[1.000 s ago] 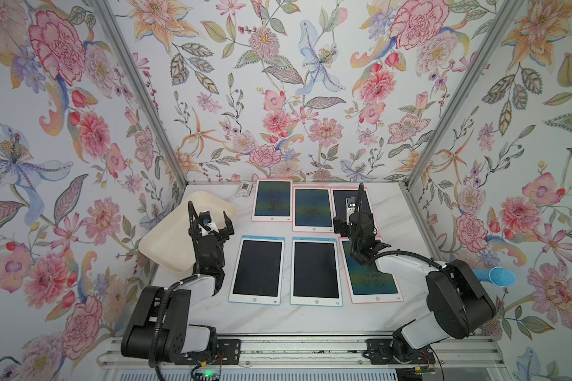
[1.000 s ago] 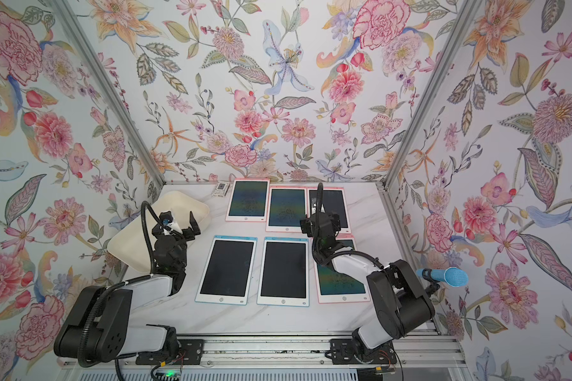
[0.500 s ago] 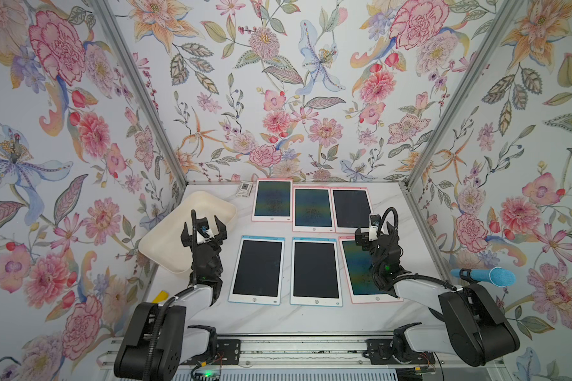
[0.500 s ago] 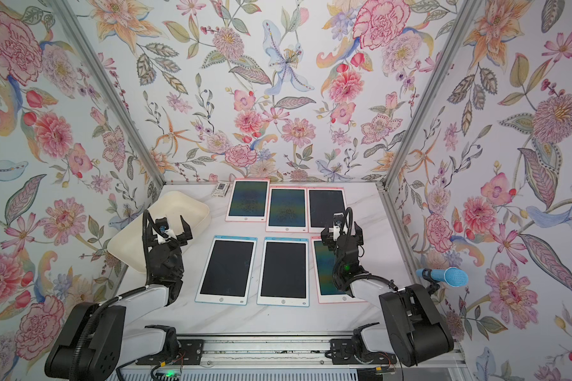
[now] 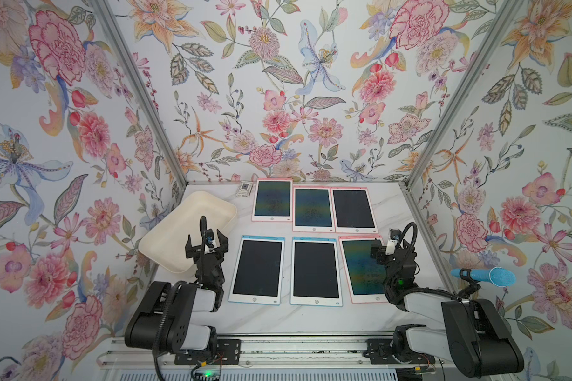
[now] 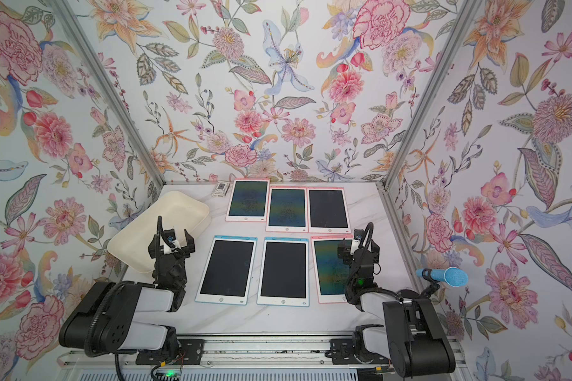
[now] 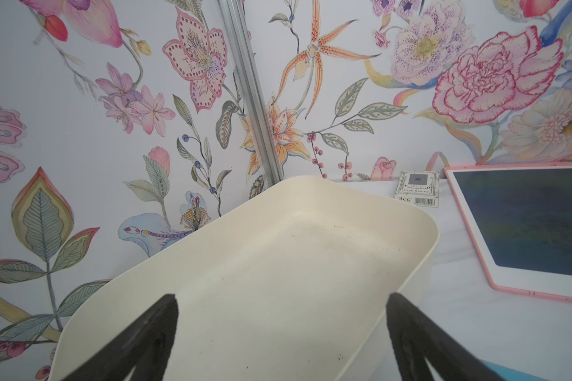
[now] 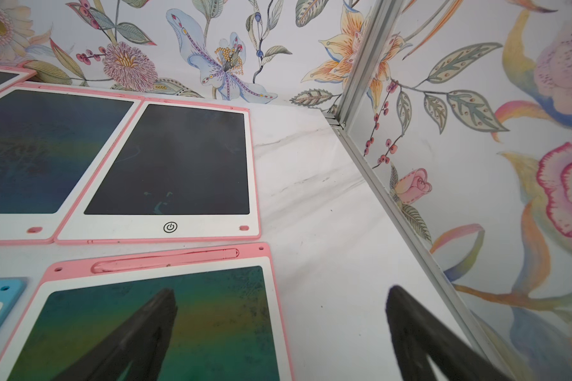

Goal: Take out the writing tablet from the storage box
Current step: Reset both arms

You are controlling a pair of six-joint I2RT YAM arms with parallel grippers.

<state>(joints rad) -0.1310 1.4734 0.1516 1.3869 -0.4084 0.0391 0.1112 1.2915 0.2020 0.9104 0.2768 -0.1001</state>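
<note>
Marble table (image 5: 311,318) is carrying two rows in both top views: a back row of three pink-framed tablets (image 5: 313,208), then two blue-framed tablets (image 5: 257,271) and a pink-framed writing tablet (image 5: 357,264) lying flat, lower right of centre. Card pack (image 5: 246,188) is lying just beside the back row's left end; blue microphone (image 5: 486,276) is jutting in at right. Storage box (image 5: 185,227), cream with rounded corners, is sitting angled left of centre, its floor showing bare with dark specks. Left gripper (image 5: 207,239) is hovering over the box's lower right rim, jaws spread wide, holding nothing. Right gripper (image 5: 391,245) is hovering over the writing tablet's right edge, likewise spread and empty.
</note>
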